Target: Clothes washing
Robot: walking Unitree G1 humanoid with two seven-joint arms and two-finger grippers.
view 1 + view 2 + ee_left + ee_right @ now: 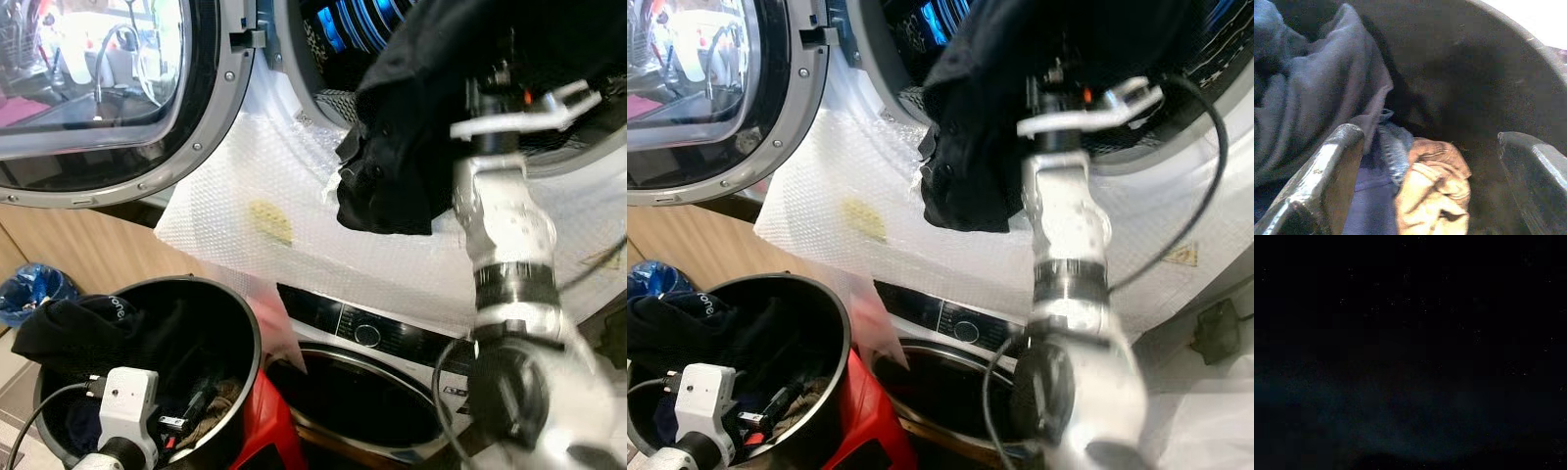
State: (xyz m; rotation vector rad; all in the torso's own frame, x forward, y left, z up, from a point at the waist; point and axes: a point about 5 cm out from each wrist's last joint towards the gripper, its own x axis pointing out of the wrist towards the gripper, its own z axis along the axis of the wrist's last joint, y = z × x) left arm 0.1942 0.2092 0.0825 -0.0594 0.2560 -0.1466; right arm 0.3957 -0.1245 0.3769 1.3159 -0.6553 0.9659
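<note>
The right arm (505, 245), nearest the head camera, is raised into the open mouth of the washing machine (294, 39). The dark garment (392, 166) hangs from its gripper across the drum's lip, half inside. It should be pushed deep past the rim before release. Whether the right gripper is clamped cannot be told. The left gripper (1435, 161), fingers spread apart, hovers over clothes in the black bucket (230, 313).

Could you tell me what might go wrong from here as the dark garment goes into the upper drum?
The black garment hangs partly outside the drum opening and could slip down or catch on the rim. The left gripper, fingers open inside the black bucket, might snag several clothes at once.
</note>
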